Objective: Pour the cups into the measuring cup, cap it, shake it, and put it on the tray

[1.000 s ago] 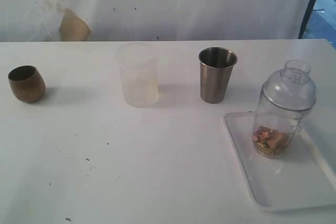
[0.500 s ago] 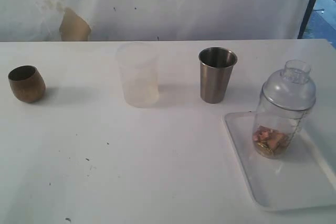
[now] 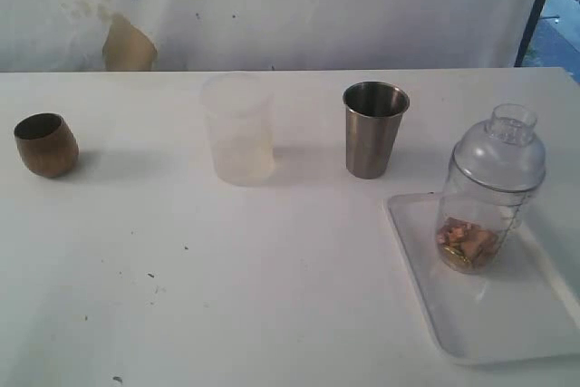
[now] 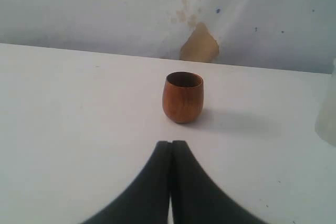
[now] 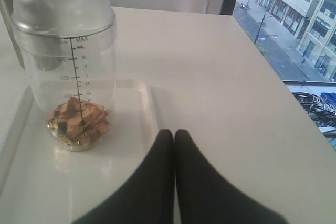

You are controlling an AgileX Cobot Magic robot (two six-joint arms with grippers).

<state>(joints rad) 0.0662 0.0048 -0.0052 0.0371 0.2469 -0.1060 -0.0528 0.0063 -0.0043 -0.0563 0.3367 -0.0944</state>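
The white table carries everything. Toward its right side lies the white tray. The clear measuring cup stands upright on it, its domed lid on, with brown and gold bits heaped at the bottom. The frosted plastic cup stands near the middle. The steel tumbler is to its right, just behind the tray. The wooden cup sits well apart at far left. My left tool is pressed together and empty, facing the wooden cup across bare table. My right tool is also closed on nothing, by the tray's rim and apart from the measuring cup.
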